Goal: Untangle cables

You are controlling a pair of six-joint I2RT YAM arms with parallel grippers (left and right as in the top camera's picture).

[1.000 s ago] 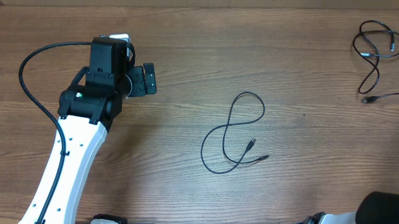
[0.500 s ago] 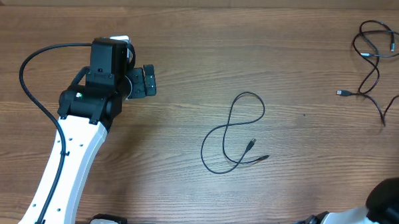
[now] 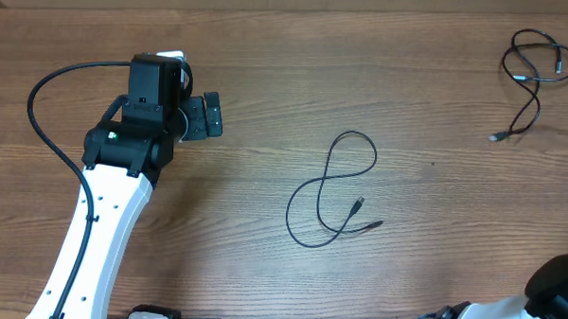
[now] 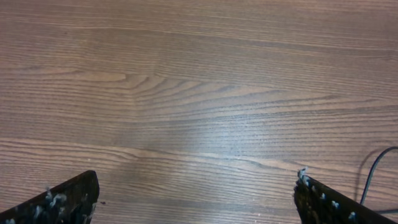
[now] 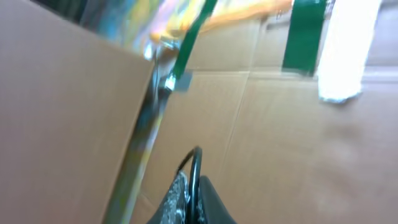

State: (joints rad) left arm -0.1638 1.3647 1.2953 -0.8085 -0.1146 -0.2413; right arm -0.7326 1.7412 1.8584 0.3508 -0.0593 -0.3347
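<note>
While parked over bare worktop [image 4: 199, 93], left gripper [image 4: 198, 186]: jaws spread wide, empty.
Right gripper [image 5: 192, 190]: jaws pinched on thin cable [image 5: 196, 163], likely held high to free it.

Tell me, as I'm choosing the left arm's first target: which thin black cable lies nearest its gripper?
The figure-eight thin black cable at mid-table; the bunched black cable sits far off in the right corner.

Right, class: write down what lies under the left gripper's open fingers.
Under the left gripper, only bare wood-grain table shows between its spread fingers. The strips of table directly beneath each finger are covered, so nothing can be said of them.
</note>
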